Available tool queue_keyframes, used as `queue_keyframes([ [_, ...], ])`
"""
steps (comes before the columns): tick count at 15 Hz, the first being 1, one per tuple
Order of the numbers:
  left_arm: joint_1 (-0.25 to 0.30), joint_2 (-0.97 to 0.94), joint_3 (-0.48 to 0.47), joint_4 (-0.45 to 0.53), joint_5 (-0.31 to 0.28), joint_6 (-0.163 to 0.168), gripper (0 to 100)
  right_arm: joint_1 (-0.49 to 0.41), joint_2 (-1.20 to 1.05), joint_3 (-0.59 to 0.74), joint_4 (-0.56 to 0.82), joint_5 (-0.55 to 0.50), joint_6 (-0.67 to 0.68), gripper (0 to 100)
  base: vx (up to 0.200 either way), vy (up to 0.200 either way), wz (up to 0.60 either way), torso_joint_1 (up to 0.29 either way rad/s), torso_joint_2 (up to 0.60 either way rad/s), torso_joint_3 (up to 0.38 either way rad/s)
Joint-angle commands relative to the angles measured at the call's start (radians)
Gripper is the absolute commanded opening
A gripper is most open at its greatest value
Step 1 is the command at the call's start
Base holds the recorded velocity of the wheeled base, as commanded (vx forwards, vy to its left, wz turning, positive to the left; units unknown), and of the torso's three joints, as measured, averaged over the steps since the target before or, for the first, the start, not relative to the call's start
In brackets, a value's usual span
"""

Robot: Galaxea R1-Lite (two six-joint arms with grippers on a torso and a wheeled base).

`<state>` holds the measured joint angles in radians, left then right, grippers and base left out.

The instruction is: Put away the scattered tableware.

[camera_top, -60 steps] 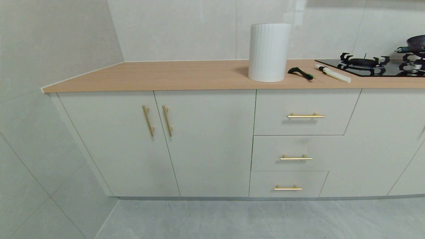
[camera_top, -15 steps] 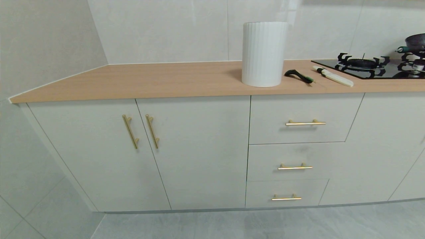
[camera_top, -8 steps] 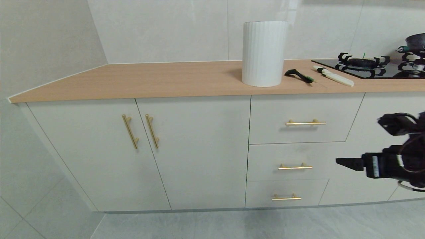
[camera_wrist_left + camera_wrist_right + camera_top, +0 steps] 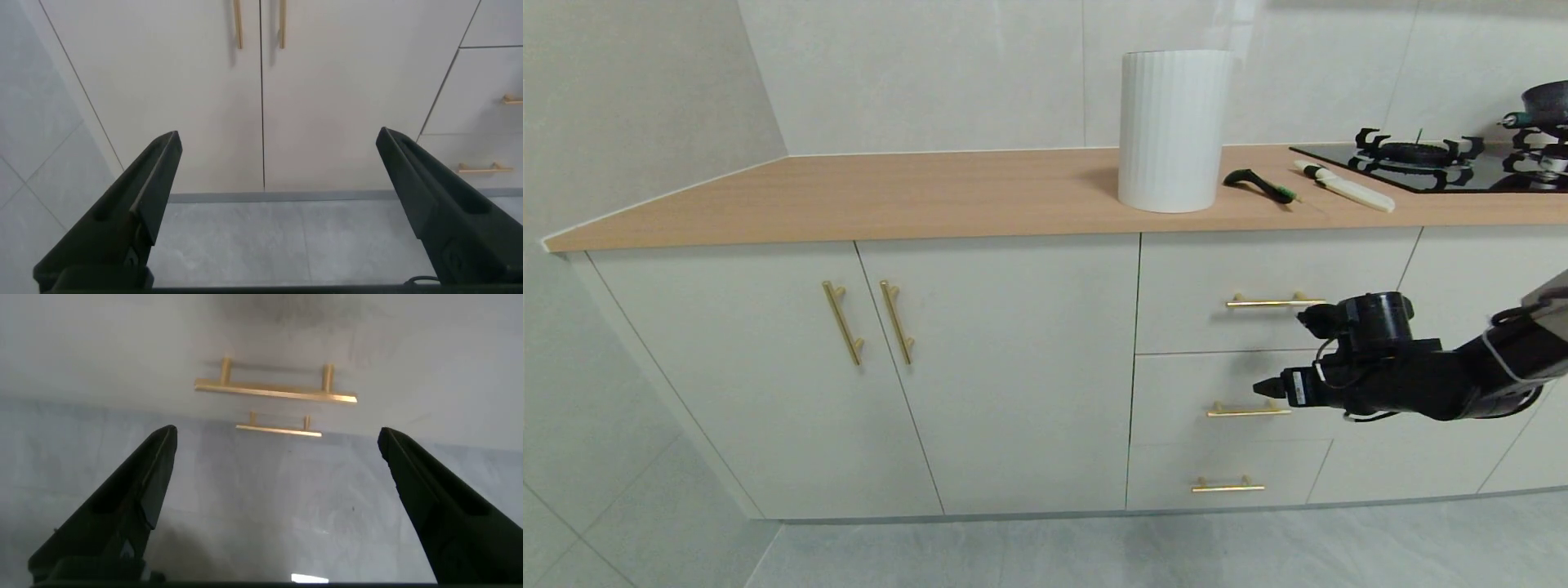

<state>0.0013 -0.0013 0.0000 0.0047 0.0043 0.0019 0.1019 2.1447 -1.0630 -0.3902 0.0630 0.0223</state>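
Hovering near the middle handle [image 4: 1248,411], your right gripper [image 4: 1269,387] gapes wide; left gripper [image 4: 278,143] too, seemingly low before the doors [image 4: 343,90].

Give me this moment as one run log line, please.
right gripper: open, facing middle drawer handle, not touching | left gripper: open, low before cabinet doors | peeler, knife: on countertop beside white canister

Matt, smooth wood-grain bench [image 4: 890,196] over matt pale cabinet fronts [image 4: 1013,367], their handles [image 4: 1274,303] brushed brass-coloured metal — the white canister [image 4: 1172,131] ribbed, the black hob [image 4: 1470,178] glass-glossy, the wall tiles [image 4: 931,73] faintly sheened.
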Motion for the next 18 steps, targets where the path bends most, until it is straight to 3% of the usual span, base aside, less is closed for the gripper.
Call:
queue_keyframes([
  [1, 0.0, 0.001, 0.0, 0.0, 0.0, 0.0, 100, -0.005, 0.149, -0.091, -0.007, -0.005, 0.001, 100, 0.0, 0.0, 0.0, 0.0, 0.0, 0.0],
  [12, 0.0, 0.001, 0.0, 0.0, 0.0, 0.0, 100, 0.012, 0.334, -0.118, -0.274, -0.124, -0.016, 100, 0.0, 0.0, 0.0, 0.0, 0.0, 0.0],
  [18, 0.0, 0.001, 0.0, 0.0, 0.0, 0.001, 100, 0.025, 0.394, -0.137, -0.349, -0.14, -0.025, 100, 0.0, 0.0, 0.0, 0.0, 0.0, 0.0],
])
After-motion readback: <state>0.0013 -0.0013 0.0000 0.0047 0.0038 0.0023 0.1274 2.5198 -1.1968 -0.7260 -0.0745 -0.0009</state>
